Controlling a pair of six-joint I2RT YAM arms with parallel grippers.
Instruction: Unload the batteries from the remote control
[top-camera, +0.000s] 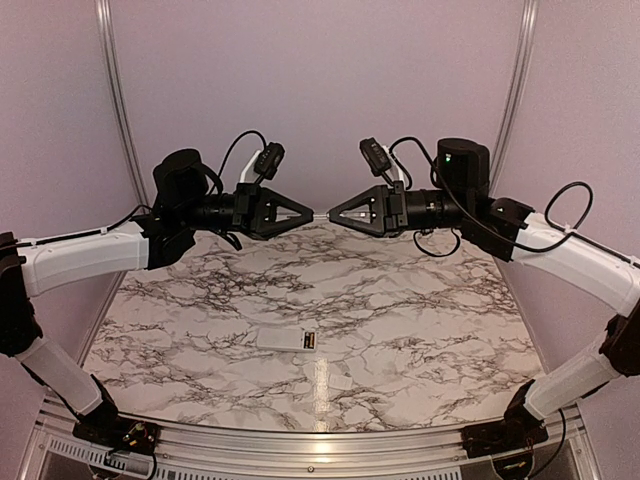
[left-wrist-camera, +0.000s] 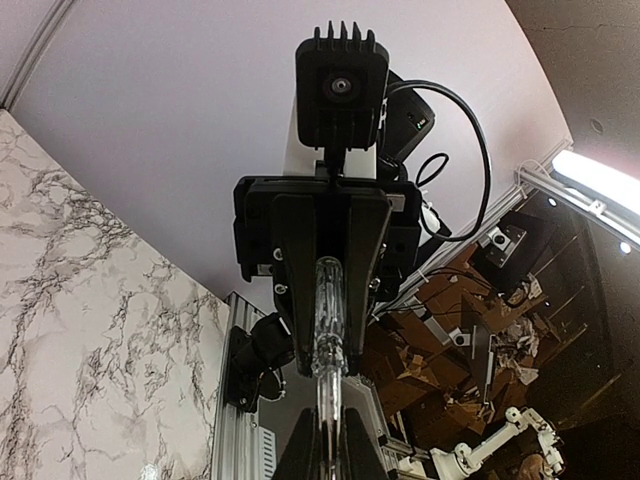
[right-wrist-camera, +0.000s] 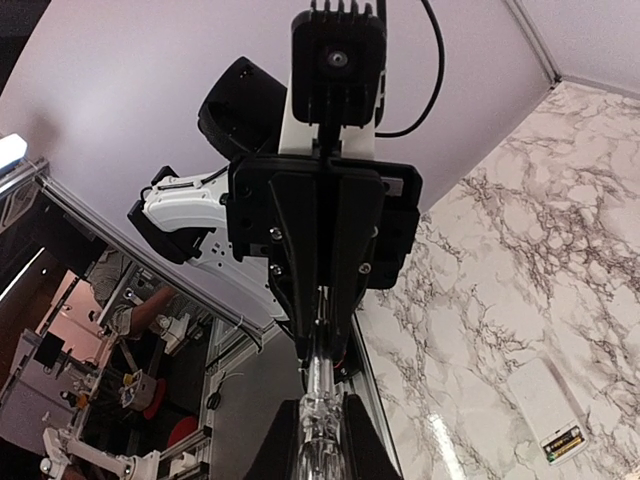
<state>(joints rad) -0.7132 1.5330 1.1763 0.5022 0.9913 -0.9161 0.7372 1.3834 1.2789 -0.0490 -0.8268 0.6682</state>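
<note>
I'm seeing white remote control (top-camera: 283, 338), dark-and-yellow batteries (right-wrist-camera: 562, 442), grey-veined white marble tabletop (top-camera: 420, 300), black left gripper (top-camera: 306, 214) and right gripper (top-camera: 334, 214), clear tool (left-wrist-camera: 328, 320).

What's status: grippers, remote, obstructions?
Midair, left gripper and right gripper shut on slim tool. On table, remote control, batteries in. No obstruction seen.

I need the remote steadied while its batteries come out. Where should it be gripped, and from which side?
I'd grip the remote across its narrow width at the plain left end, coming down from above. It lies flat on the table, so only its long edges offer the jaws purchase, and the batteries sit exposed at its right end, best left clear.
</note>
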